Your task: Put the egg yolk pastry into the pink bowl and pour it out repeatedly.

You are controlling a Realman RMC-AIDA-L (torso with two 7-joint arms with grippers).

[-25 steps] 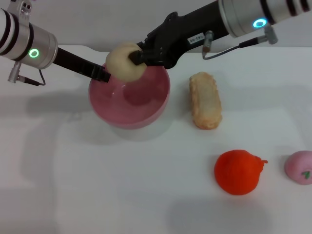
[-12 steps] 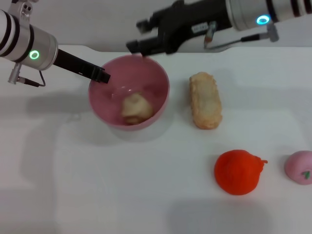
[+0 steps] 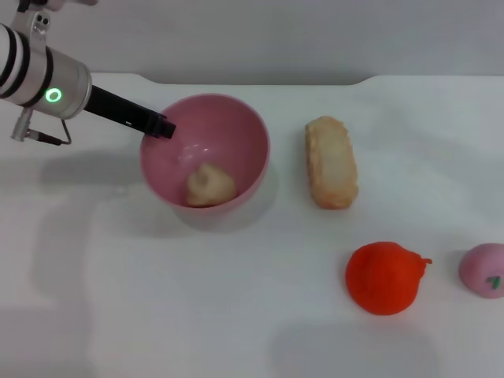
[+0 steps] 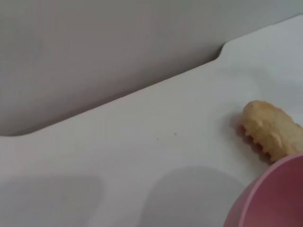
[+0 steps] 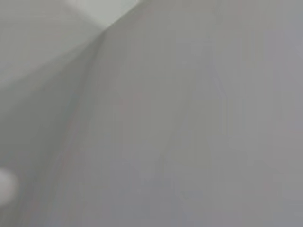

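The egg yolk pastry lies inside the pink bowl, low against the near wall, in the upper left-centre of the head view. So the putting-in half looks done, and we judge the step in hand to be the pour.

The left gripper sits at the bowl's upper-left rim, its dark tip touching or pinching the edge — we cannot tell from here whether its fingers are closed on the rim or merely resting against it. The left wrist view shows only a slice of the pink rim at its lower right corner, the long bread beside it, and no fingers. The right gripper is out of every view.

To pour well, we would first make sure of the hold on the rim, since a smooth glossy bowl may slip when tilted. Then we would tip slowly toward the bare table in the lower left of the frame — away from the long bread just right of the bowl. The orange fruit and the small pink fruit at lower right are well apart. The pastry is round and may roll, so a low, gentle tilt should keep it near.
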